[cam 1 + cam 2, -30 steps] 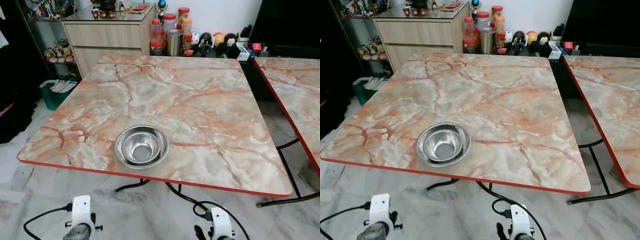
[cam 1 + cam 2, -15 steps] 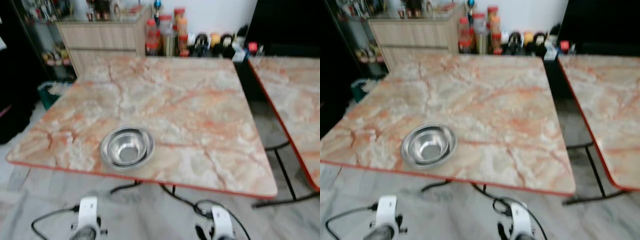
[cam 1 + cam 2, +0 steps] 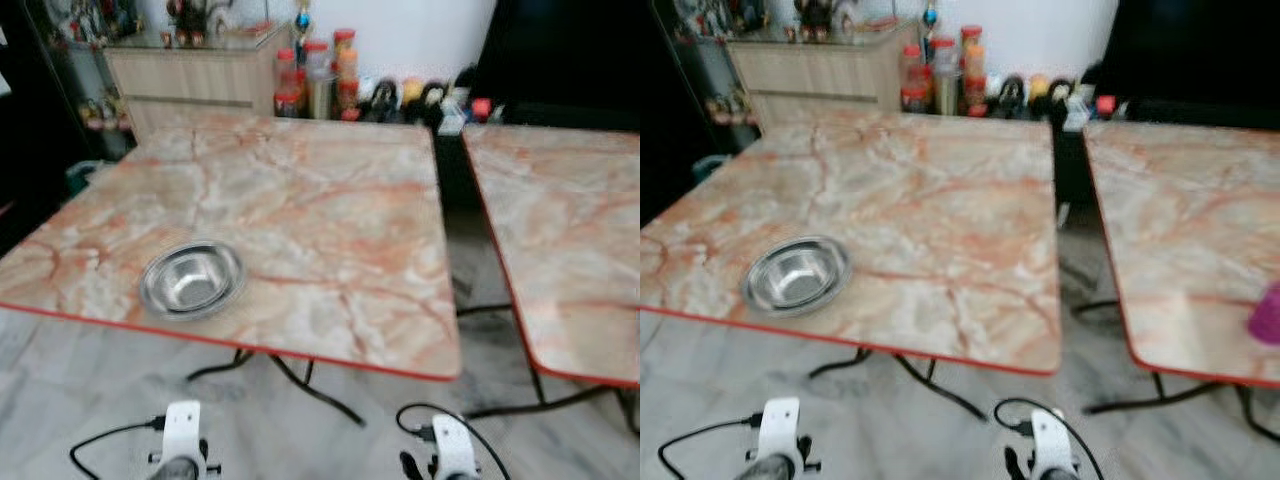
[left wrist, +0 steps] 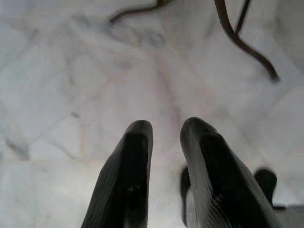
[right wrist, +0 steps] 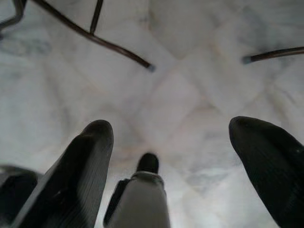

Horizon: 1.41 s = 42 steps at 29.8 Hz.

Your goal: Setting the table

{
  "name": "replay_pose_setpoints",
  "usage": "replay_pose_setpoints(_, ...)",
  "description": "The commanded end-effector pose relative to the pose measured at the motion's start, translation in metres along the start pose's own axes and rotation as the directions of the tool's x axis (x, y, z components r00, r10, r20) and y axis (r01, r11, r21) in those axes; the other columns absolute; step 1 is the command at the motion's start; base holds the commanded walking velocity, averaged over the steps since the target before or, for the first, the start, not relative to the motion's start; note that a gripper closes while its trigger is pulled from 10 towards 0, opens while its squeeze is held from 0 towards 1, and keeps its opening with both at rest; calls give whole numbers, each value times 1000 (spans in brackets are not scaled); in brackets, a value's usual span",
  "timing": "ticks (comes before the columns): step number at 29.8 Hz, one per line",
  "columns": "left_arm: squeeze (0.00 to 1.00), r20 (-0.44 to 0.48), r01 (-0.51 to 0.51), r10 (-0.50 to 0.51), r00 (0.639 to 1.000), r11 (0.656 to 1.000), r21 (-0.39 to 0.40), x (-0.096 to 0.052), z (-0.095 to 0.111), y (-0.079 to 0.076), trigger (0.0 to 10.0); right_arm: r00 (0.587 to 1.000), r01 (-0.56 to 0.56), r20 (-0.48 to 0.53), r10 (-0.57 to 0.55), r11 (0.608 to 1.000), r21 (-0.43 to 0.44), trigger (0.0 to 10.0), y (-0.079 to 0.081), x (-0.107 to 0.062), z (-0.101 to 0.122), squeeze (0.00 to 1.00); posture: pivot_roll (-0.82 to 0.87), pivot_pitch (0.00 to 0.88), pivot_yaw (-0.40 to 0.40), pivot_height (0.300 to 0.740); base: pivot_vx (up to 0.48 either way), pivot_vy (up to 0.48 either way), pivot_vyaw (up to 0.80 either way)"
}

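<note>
Steel bowl (image 3: 192, 279) upright, mouth up, on marble table (image 3: 330, 230), left pincer (image 4: 164, 130) nearly closed, right pincer (image 5: 171, 137) spread wide

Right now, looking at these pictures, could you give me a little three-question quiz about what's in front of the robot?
1. True or false: the steel bowl sits near the near edge of the left table.
2. Which gripper has its fingers spread wide: left gripper or right gripper?
3. Multiple choice: the purple object rests on (a) the floor, (b) the right table, (c) the cabinet.

Key: 1 true. 2 the right gripper; the left one's fingers are nearly together. 3 b.
</note>
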<state>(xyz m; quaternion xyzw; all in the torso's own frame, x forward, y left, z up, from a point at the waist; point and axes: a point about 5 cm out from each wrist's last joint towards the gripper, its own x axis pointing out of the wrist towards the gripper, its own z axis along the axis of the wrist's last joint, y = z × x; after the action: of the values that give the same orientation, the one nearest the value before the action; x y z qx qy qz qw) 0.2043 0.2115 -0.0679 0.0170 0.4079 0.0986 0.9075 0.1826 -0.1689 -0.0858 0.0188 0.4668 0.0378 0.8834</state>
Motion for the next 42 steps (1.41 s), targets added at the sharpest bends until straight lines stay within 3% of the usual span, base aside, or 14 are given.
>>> replay_pose_setpoints(1,0,10,3,-3,1000,1000,2,1,4,-1,10000,1000,-2,9,2,1000,3,10000,1,1,3,0,48,0,1,740,0,-480,0)
replay_pose_setpoints(27,0,20,18,-18,1000,1000,1,2,8,-6,10000,1000,6,24,-7,1000,14,10000,2,1,3,0,18,0,4,740,0,-473,0)
replay_pose_setpoints(42,0,20,6,-5,1000,999,-49,1,4,-1,10000,1000,0,20,0,1000,18,10000,5,0,-1,0,27,0,13,740,0,0,0)
